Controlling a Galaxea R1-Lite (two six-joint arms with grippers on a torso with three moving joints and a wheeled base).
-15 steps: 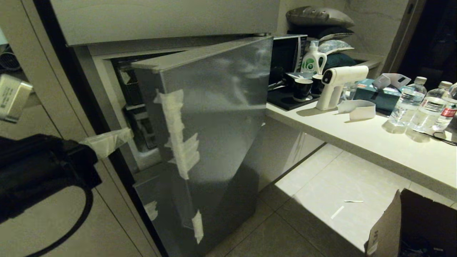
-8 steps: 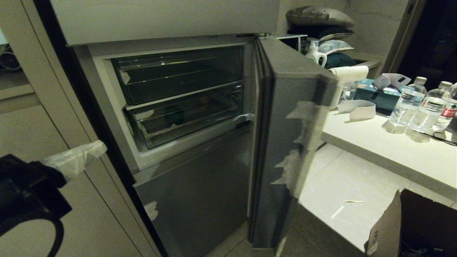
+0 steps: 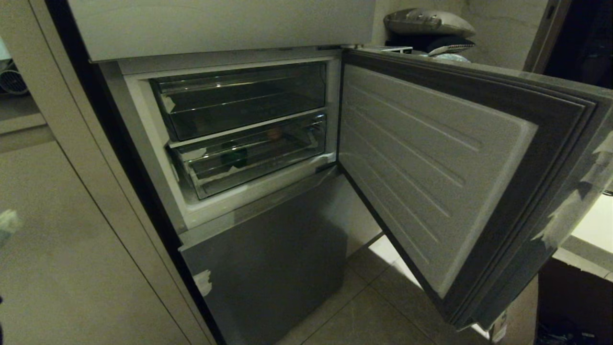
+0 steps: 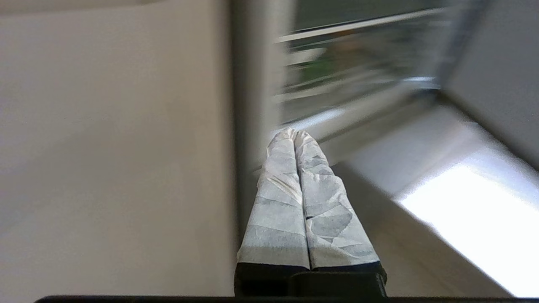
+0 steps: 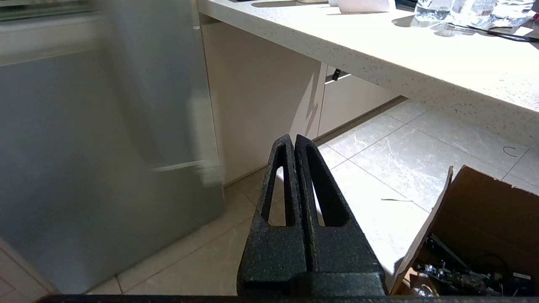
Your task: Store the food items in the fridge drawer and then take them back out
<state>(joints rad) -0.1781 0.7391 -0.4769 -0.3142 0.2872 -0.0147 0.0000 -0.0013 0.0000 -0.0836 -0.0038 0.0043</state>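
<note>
Fridge (image 3: 143, 120) open | drawer (image 3: 249, 158) ahead of left claw (image 4: 293, 134) — pinched together, empty | right claw (image 5: 293, 141) likewise

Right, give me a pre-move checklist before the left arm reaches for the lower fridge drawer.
1. Fridge door swung wide, clear of the compartment: ok.
2. Lower fridge drawer pulled out: not ok, it sits pushed in under the upper bin.
3. Left gripper ready to grasp: not ok, its taped fingers are pressed together, holding nothing.
4. Left gripper lined up with the drawer: not ok, it is off to the left, beside the fridge frame.
5. Right gripper out of the way: ok, shut and empty, well above the floor tiles.
6. Food in the drawer: cannot tell, only dim green and orange shapes show through the plastic.
</note>
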